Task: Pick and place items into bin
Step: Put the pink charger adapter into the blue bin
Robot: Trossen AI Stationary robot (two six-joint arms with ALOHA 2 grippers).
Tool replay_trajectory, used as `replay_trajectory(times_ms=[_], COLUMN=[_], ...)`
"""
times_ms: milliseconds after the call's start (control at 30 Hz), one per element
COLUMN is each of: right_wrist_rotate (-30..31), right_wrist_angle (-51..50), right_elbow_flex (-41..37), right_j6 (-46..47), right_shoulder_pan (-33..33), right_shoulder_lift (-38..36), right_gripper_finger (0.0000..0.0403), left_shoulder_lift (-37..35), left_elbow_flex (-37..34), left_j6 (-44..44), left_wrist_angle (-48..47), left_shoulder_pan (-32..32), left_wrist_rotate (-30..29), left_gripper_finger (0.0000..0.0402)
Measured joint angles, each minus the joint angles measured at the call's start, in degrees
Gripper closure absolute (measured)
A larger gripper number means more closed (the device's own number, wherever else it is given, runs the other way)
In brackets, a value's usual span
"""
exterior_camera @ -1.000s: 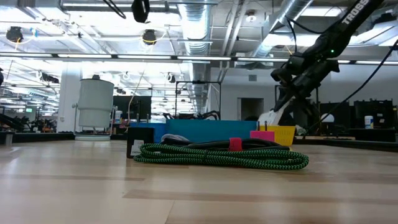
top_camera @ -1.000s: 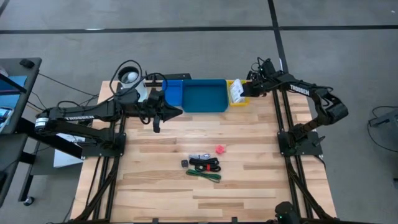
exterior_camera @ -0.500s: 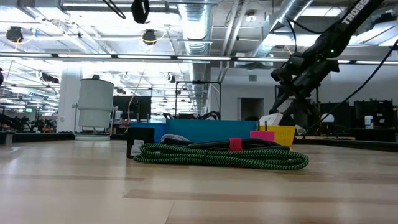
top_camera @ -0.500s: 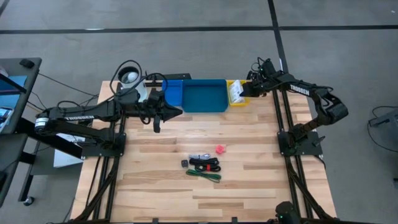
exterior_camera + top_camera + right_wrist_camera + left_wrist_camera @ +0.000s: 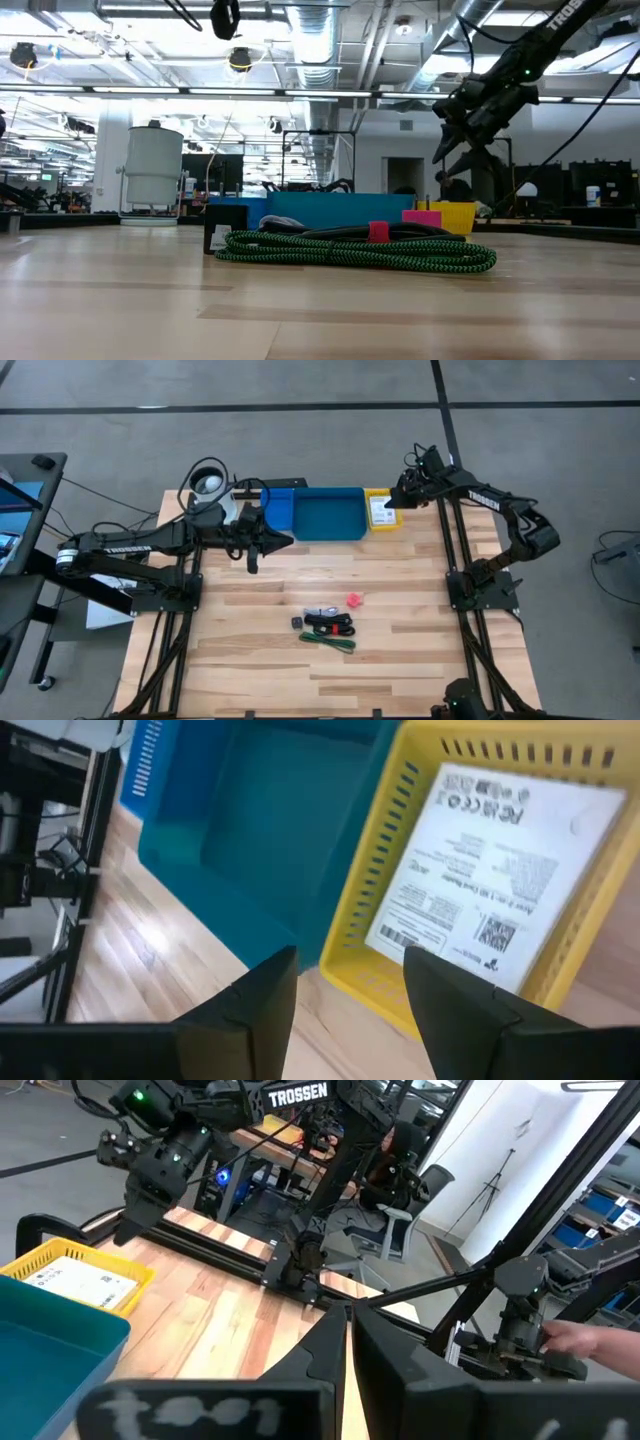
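One white card (image 5: 480, 885) with printed text lies flat inside the yellow basket (image 5: 381, 523), which stands at the counter's far edge touching the teal bin (image 5: 329, 515); a smaller blue bin (image 5: 278, 507) sits against the teal one's other side. The right pincer (image 5: 396, 498) hangs just above the yellow basket, its fingers (image 5: 262, 995) spread apart and holding nothing. Several other items are grouped near the middle of the counter (image 5: 400, 650), towards its near edge: a pink-red cube (image 5: 353, 600), a small black block (image 5: 297, 623), a black-red cable bundle (image 5: 330, 624) and a coiled green-black cord (image 5: 328, 641), all close together. The left pincer (image 5: 283, 541) waits near the blue bin, jaws closed and empty. A white cylinder (image 5: 210, 482) stands at the far left corner. The counter is pale wood planks; beyond it the low view shows a wide hall with ceiling ducts (image 5: 320, 30), lights and dark frames.
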Motion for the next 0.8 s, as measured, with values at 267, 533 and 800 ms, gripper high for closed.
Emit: replay_trajectory(times_ms=[267,533,800], right_wrist_rotate=[0.0,6.8,56.2], right_wrist_angle=[-2.7,-4.8,-2.4], right_elbow_flex=[3.0,2.9,1.3], right_j6=[-0.8,-4.2,0.4], right_shoulder_pan=[1.2,10.8,32.0], right_shoulder_lift=[-2.1,-14.8,-33.6], right_gripper_finger=[0.0226,0.0225,0.0226], left_shoulder_lift=[0.0,0.0,0.0], left_elbow_flex=[0.0,0.0,0.0], left_j6=[0.8,3.1,3.1], left_wrist_angle=[-0.5,-0.2,-0.2], left_shoulder_pan=[0.0,0.0,0.0], left_wrist_rotate=[0.2,2.1,5.1], left_gripper_finger=[0.0392,0.0392,0.0392])
